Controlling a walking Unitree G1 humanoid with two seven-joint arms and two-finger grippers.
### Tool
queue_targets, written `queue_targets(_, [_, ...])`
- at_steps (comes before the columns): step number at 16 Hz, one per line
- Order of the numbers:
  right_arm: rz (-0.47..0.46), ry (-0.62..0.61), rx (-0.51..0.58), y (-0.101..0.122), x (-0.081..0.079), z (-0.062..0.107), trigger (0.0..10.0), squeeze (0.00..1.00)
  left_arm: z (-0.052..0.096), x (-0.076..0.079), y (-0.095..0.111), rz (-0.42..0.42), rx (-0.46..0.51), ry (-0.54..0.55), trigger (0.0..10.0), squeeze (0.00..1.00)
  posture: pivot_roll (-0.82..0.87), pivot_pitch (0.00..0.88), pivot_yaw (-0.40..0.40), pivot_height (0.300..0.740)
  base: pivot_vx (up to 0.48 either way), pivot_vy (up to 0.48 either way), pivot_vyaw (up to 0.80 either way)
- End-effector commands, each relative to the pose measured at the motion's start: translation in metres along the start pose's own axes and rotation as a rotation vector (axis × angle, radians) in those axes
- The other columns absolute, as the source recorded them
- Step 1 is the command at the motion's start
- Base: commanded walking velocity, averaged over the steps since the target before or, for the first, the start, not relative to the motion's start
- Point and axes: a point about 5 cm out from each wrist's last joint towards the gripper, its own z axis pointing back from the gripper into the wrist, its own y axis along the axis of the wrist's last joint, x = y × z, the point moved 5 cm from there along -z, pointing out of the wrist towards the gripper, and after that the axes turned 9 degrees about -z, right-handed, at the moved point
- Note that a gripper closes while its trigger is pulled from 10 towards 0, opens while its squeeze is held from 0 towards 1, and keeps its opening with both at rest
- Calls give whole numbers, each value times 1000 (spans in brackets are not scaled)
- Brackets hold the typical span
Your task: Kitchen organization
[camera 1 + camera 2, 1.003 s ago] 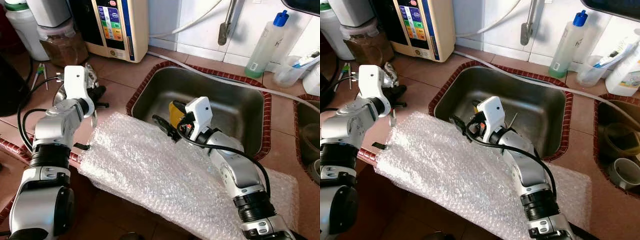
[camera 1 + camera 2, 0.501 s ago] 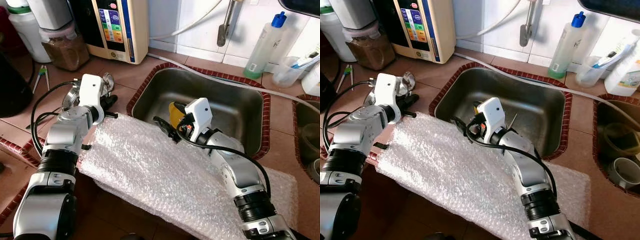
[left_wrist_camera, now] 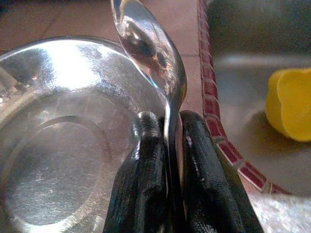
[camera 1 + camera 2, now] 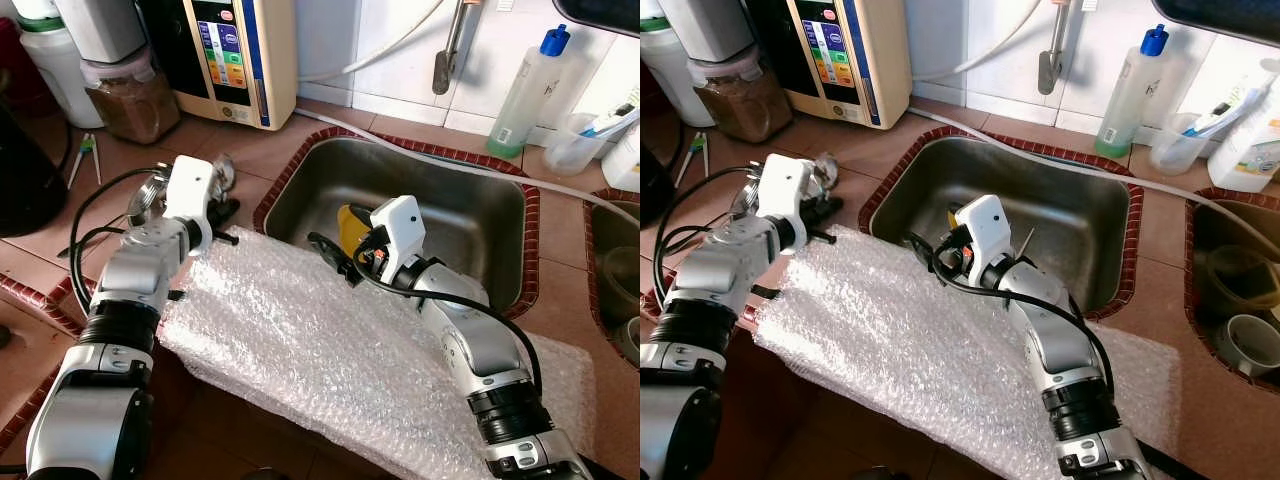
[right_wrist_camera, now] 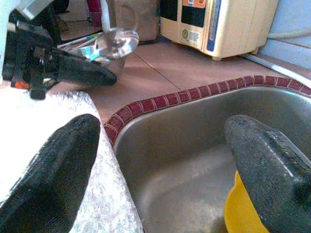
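My left gripper [image 3: 167, 121] is shut on the handle of a metal spoon [image 3: 150, 53]. It holds the spoon over a steel bowl [image 3: 58, 145] on the tiled counter, just left of the sink [image 4: 470, 200]. In the eye views this gripper [image 4: 222, 198] sits at the far left corner of a bubble wrap sheet [image 4: 300, 340], which covers the counter's front. My right gripper [image 4: 335, 255] is open at the sink's near left rim, above the sheet's edge. A yellow object [image 4: 350, 225] lies in the sink just beside its fingers [image 5: 267, 165].
A beige water appliance [image 4: 235, 50] and a jar of brown contents [image 4: 125, 90] stand at the back left. A white hose [image 4: 450, 160] crosses behind the sink. A blue-capped bottle [image 4: 530, 90] and a plastic cup [image 4: 575, 140] stand back right. A second basin [image 4: 615, 270] lies at the right.
My left gripper has carried the spoon to the right, toward the sink and the bubble wrap's corner. The right arm has stayed in place.
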Motion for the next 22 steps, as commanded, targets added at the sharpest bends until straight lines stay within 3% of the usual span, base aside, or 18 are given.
queue_targets(1, [-9,1,-25,-6,0,0,10000,0,-1,15,-41,59,-123,-55,10000,0,-26,105,45,740,0,0,0])
queue_targets(2, [-8,1,-25,-6,0,0,10000,0,-1,10,-41,62,-122,-24,10000,902,-24,105,43,740,0,0,0])
queue_targets(3, [-7,1,-25,-6,0,0,10000,0,-1,8,-41,67,-122,-10,10000,1000,-25,106,43,740,0,0,0])
queue_targets(7, [-3,-6,-26,-6,1,0,10000,0,0,0,-45,53,-141,23,10000,1000,-25,105,44,740,0,0,0])
queue_targets(8, [-2,-8,-26,-6,2,0,10000,0,0,-1,-45,54,-146,27,10000,659,-26,105,45,740,0,0,0])
queue_targets(9, [-4,-10,-26,-6,2,1,10000,0,1,-5,-47,60,-154,39,10000,0,-26,105,46,740,0,0,0])
queue_targets(10, [-3,-11,-26,-6,2,1,10000,0,1,-6,-47,59,-155,42,10000,0,-26,105,45,740,0,0,0])
queue_targets(11, [-3,-10,-26,-6,2,1,10000,0,1,-8,-47,58,-154,49,3412,0,-25,105,45,740,0,0,0])
queue_targets(12, [-4,-10,-26,-6,2,1,10000,0,2,-9,-46,58,-154,52,2667,0,-25,106,45,740,0,0,0])
queue_targets(13, [-4,-11,-25,-6,2,1,10000,0,2,-13,-44,66,-140,68,0,0,-24,105,44,740,0,0,0])
queue_targets(22, [-1,-19,-23,-6,4,1,10000,0,6,-41,-24,62,-44,228,0,0,-23,102,45,740,0,0,0])
